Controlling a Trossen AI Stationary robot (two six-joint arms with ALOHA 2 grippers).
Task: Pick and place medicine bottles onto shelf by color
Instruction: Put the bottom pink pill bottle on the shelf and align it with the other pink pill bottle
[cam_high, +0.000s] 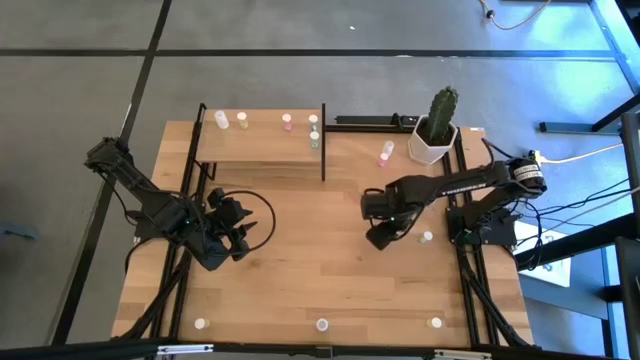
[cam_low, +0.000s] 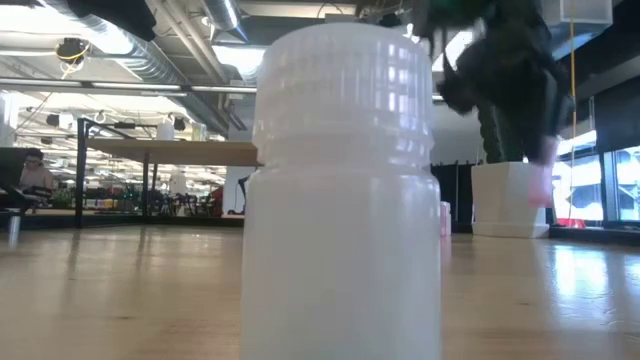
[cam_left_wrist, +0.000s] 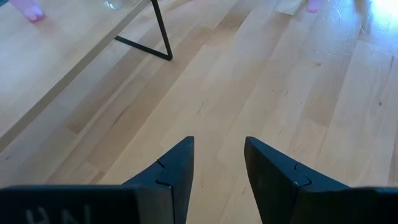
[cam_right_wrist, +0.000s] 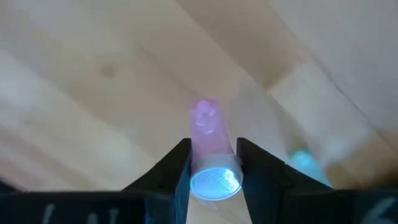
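My right gripper (cam_high: 378, 237) hangs over the table's right middle, shut on a pink bottle (cam_right_wrist: 207, 134); the bottle also shows in the low view (cam_low: 545, 175). My left gripper (cam_left_wrist: 217, 155) is open and empty over the table's left middle (cam_high: 238, 238). The shelf (cam_high: 260, 148) stands at the far left. On it stand a white bottle (cam_high: 222, 120), a yellow bottle (cam_high: 242, 121), a pink bottle (cam_high: 287, 121) and green bottles (cam_high: 314, 136). Another pink bottle (cam_high: 386, 152) stands by the cactus pot. A pale green bottle (cam_high: 427, 237) stands right of my right gripper. My right gripper pinches the pink bottle by the sides of its near, round end (cam_right_wrist: 214, 180), between its two fingertips (cam_right_wrist: 180, 163). The fingers slant down from above. The bottle's other end (cam_right_wrist: 204, 112) points away from the fingers toward the table. In the low view the bottle is lifted clear of the table.
A white pot with a cactus (cam_high: 432, 135) stands at the far right. Three white bottles stand along the near edge (cam_high: 200, 324) (cam_high: 322, 324) (cam_high: 436, 322); the middle one fills the low view (cam_low: 340, 190). Bare wood lies between the two arms.
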